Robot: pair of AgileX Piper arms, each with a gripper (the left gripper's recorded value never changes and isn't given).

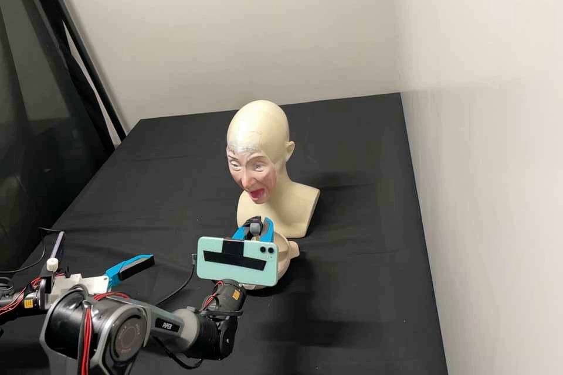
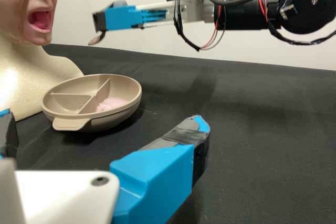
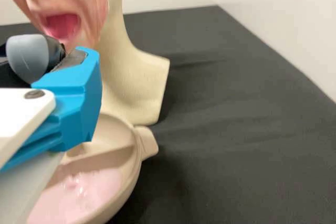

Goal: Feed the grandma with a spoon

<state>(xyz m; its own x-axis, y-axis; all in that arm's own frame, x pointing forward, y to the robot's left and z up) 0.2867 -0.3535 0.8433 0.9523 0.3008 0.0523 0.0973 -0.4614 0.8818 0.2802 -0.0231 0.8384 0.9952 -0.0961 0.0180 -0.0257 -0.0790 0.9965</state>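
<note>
While the high view hides most of the bowl [image 1: 289, 249] behind a teal phone [image 1: 237, 261] mounted on the right arm, the left wrist view shows it whole. It is beige and divided, sits just in front of the mannequin head [image 1: 261, 164], and has pink mush [image 2: 111, 103] in one compartment. Contact between bowl and bust: cannot tell.

Right claw [image 1: 254, 233] closed on a grey-handled spoon [image 2: 97, 37]. Left wrist view gives the side-on line: spoon tip hangs above the bowl's far side, about chin height, short of the head's open mouth with a clear gap between. Right wrist view adds the handle end pinched against a blue finger, the mouth close beyond it.

Left claw [image 2: 102, 127] spread wide, nothing in it, low over the worktop [image 1: 352, 187], well apart from the head and off to one side of the bowl.

Room: bare black worktop all round the head. Behind the head the surface ends at a pale wall [image 1: 234, 29]. On the shoulder side away from the left claw, a second wall [image 1: 487, 158] meets the worktop edge. On the left claw's side, a dark panel [image 1: 35, 129] borders it.
</note>
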